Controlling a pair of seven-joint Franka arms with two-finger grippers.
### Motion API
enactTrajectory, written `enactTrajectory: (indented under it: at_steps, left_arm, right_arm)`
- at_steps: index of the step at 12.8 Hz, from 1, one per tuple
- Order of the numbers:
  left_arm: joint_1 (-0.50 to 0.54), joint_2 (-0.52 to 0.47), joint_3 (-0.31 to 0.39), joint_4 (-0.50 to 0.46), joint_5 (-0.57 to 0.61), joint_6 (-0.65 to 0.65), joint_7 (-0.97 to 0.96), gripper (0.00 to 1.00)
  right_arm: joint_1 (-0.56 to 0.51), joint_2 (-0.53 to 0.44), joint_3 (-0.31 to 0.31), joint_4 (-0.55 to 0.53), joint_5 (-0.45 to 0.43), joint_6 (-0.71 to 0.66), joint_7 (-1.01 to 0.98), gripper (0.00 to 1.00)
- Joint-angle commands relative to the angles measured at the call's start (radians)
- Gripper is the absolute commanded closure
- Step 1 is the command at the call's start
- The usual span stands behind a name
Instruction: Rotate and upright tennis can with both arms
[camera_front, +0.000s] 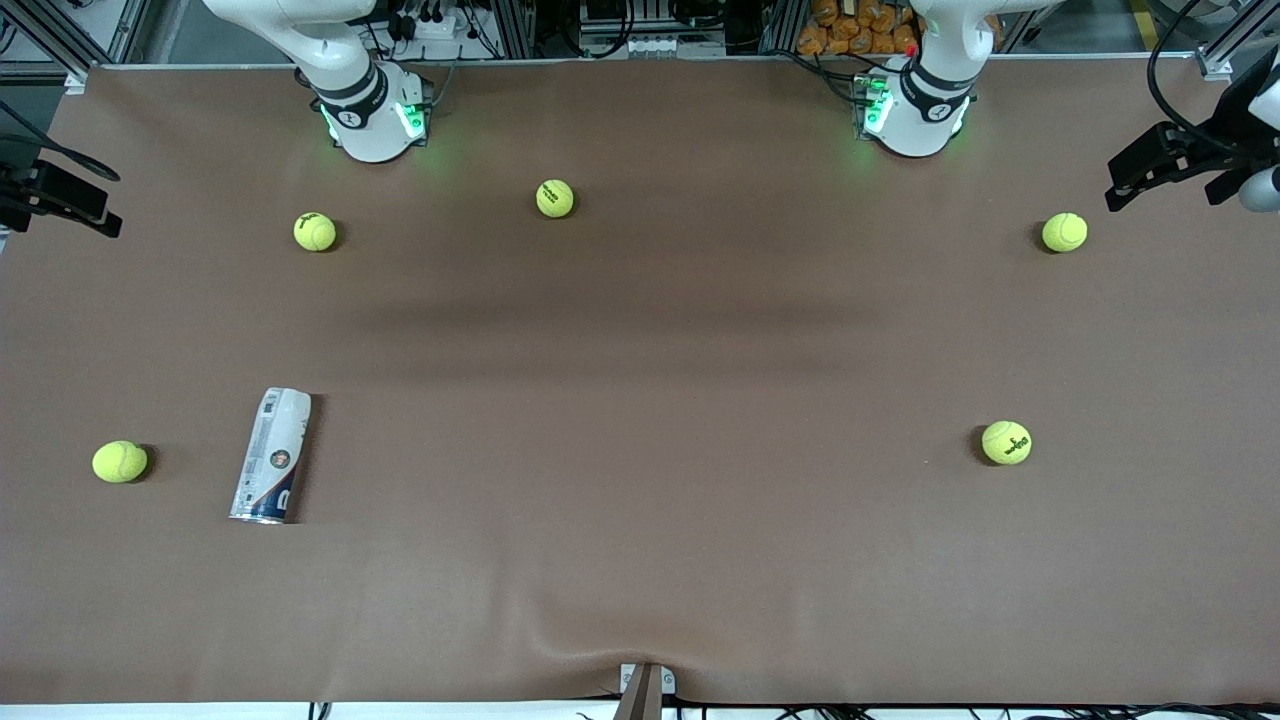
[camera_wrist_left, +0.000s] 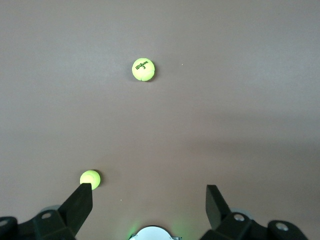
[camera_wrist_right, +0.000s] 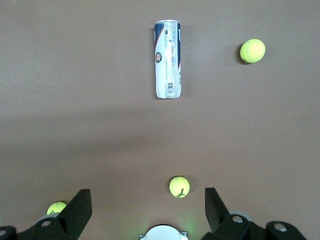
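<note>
The tennis can (camera_front: 270, 455) lies on its side on the brown table, toward the right arm's end, with its navy end and silver rim nearer the front camera. It also shows in the right wrist view (camera_wrist_right: 167, 59). My right gripper (camera_wrist_right: 147, 200) is open and empty, high over the table in front of its base, well apart from the can. My left gripper (camera_wrist_left: 149, 197) is open and empty, high over the table in front of its base; the can is out of its view. Both grippers show in the front view, as do the right arm (camera_front: 350, 90) and the left arm (camera_front: 925, 95) at their bases.
Several yellow-green tennis balls lie scattered: one (camera_front: 120, 461) beside the can, one (camera_front: 315, 231) and one (camera_front: 555, 198) near the right arm's base, one (camera_front: 1064, 232) and one (camera_front: 1006, 442) toward the left arm's end. Black gear (camera_front: 1170, 160) overhangs that end.
</note>
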Motion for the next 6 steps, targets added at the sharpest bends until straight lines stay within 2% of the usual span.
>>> enactTrajectory:
  at_steps: [1,6]
  left_arm:
    - [0.009,0.0,-0.003,0.014,-0.018,-0.014,-0.005,0.0]
    - [0.015,-0.003,0.009,0.015,-0.019,-0.026,0.001,0.0]
  right_arm:
    - [0.008,0.002,0.0,0.005,-0.013,-0.011,0.012,0.0]
    - [0.008,0.006,0.0,0.002,-0.013,-0.005,0.006,0.0]
